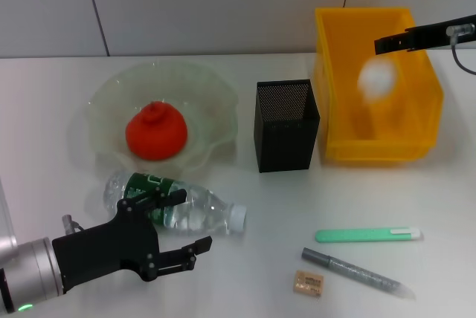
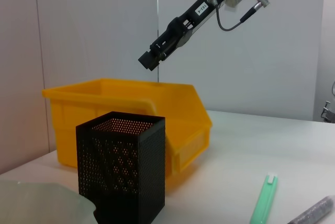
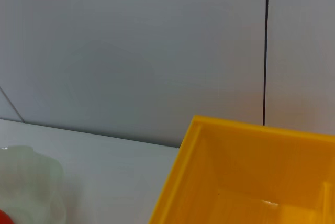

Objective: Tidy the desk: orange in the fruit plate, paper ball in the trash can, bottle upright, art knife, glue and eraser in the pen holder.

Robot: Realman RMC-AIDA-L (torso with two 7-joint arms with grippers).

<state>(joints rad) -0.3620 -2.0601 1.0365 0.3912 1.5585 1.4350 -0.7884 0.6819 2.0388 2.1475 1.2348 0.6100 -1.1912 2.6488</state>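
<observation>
Yellow trash can (image 1: 416, 121) under right hand (image 1: 381, 43), apparently released, white paper ball (image 1: 376, 78) dropping inside; left hand (image 1: 178, 229) spread beside toppled bottle (image 1: 175, 203), ready to right it.

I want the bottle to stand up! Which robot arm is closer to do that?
The left. Its black gripper is open right beside the lying clear plastic bottle, while the right gripper is far off above the yellow bin.
</observation>
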